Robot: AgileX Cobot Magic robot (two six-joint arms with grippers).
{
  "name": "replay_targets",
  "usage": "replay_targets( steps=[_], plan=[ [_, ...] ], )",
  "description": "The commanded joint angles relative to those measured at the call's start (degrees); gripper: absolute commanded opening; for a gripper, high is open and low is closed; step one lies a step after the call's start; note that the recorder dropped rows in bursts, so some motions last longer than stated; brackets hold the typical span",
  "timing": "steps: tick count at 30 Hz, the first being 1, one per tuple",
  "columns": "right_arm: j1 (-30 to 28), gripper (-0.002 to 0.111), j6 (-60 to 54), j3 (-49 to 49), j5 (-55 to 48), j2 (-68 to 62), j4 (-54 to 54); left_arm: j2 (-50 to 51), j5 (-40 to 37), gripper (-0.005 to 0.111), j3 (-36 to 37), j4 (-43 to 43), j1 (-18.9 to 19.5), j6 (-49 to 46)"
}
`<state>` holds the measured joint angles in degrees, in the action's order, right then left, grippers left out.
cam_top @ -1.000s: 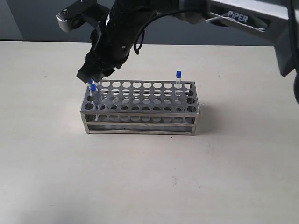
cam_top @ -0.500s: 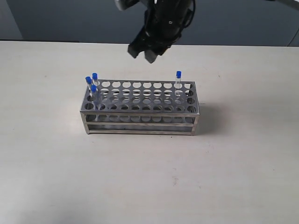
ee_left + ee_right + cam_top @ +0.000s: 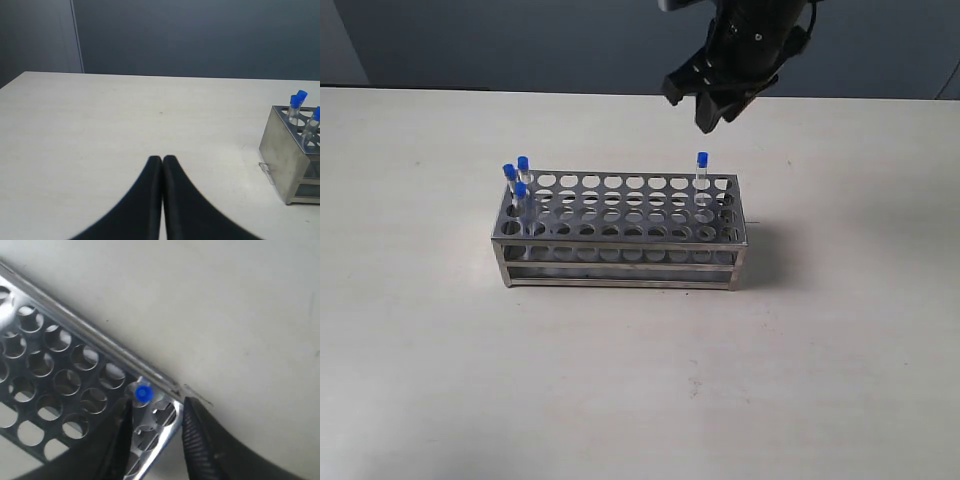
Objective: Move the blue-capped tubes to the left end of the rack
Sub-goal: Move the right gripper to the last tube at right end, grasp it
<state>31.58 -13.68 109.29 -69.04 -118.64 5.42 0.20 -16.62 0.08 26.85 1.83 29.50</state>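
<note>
The silver rack [image 3: 620, 250] stands mid-table. Three blue-capped tubes [image 3: 520, 189] stand upright in holes at its left end. A fourth blue-capped tube [image 3: 702, 160] stands alone in the back row at the right end. My right gripper [image 3: 705, 108] hovers above and just behind that lone tube, open and empty. In the right wrist view its cap [image 3: 143, 393] shows beyond the open right gripper [image 3: 155, 415], over the rack's corner [image 3: 170, 415]. My left gripper [image 3: 162, 159] is shut on nothing, low over bare table. The rack's end [image 3: 287, 155] with its tubes [image 3: 295, 101] lies apart from it.
The pale table [image 3: 620, 380] spreads around the rack on all sides. A dark wall [image 3: 470, 40] runs behind the table's far edge. Most of the rack's holes [image 3: 620, 205] hold nothing.
My right gripper has lifted away from the three tubes at the rack's left end and travelled right, to above the lone tube. The tubes and rack have not moved.
</note>
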Motion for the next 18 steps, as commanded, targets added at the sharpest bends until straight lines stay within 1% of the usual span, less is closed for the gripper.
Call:
replay_targets(
  steps=[1,5,11,16,18],
  plan=[
    [-0.28,0.034,-2.80,-3.95,1.03,0.09,3.67,-0.20,0.01,0.001,-0.08,-0.02,-0.22,0.10],
    [-0.28,0.034,-3.14,-6.70,4.16,0.09,4.06,-0.20,0.01,0.001,-0.08,-0.02,-0.22,0.10],
    [-0.28,0.034,-3.14,-7.27,7.17,0.09,2.59,-0.20,0.01,0.001,-0.08,-0.02,-0.22,0.10],
    [-0.28,0.051,-3.14,-7.27,8.31,0.09,2.22,-0.20,0.01,0.001,-0.08,-0.02,-0.22,0.10],
    [-0.28,0.053,-3.14,-7.27,8.31,0.09,1.63,-0.20,0.01,0.001,-0.08,-0.02,-0.22,0.10]
  ],
)
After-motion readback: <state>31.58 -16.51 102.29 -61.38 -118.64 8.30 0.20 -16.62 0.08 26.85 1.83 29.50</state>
